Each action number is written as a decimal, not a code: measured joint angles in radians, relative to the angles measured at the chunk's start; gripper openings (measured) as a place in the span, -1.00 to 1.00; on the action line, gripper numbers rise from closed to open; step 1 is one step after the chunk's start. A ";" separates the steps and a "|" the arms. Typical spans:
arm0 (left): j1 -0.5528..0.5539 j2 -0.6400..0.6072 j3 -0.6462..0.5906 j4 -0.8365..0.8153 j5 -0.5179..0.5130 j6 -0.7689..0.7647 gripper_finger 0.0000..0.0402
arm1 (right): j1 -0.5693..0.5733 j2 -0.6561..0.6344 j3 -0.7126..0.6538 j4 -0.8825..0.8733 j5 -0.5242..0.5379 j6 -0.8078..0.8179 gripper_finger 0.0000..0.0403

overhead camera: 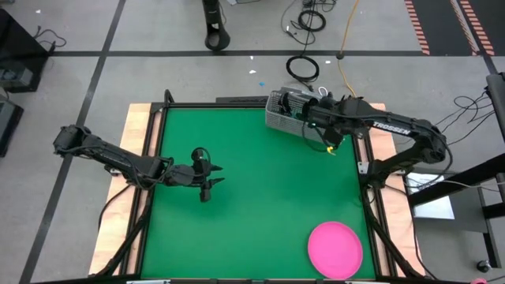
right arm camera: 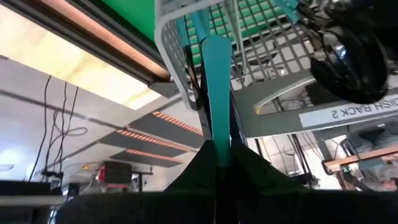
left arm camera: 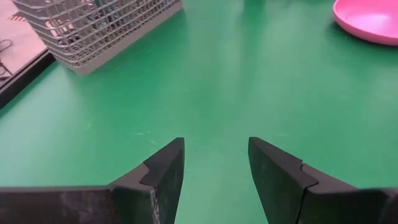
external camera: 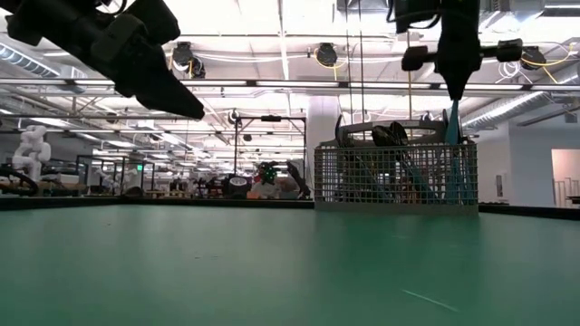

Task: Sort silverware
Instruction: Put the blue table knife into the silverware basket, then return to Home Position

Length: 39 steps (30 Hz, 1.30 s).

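Your right claw (right arm camera: 217,163): fingers closed tight on the light blue handle of one piece of silverware (right arm camera: 216,93), held upright directly above the grey wire-mesh caddy (overhead camera: 286,111); which kind of piece it is, you cannot tell, since its head is hidden down among the mesh. The low view shows the same claw (external camera: 452,93) pinching the handle tip just over the caddy (external camera: 396,177) rim. Remaining silverware: several pieces standing in the caddy, dark heads (external camera: 388,135) up above the rim and blue handles visible through the mesh. Caddy position: far edge of the green table (overhead camera: 260,197), toward your right side. Your left claw (overhead camera: 210,175): fingers (left arm camera: 163,173) parted, holding nothing, hanging above bare table on the left half, well apart from the caddy. Pink round plate (overhead camera: 335,248): near right corner, nothing on it.
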 joint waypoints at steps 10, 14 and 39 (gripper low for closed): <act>0.011 0.000 0.000 -0.001 -0.001 0.002 -0.10 | -0.057 0.105 -0.037 0.000 -0.071 -0.054 -0.96; 0.011 0.000 0.000 -0.003 -0.001 0.005 -0.10 | -0.079 0.131 -0.079 0.016 -0.093 -0.066 -0.96; 0.010 0.000 0.000 -0.002 -0.001 0.035 -0.10 | -0.086 0.136 -0.158 0.167 -0.202 -0.019 -0.61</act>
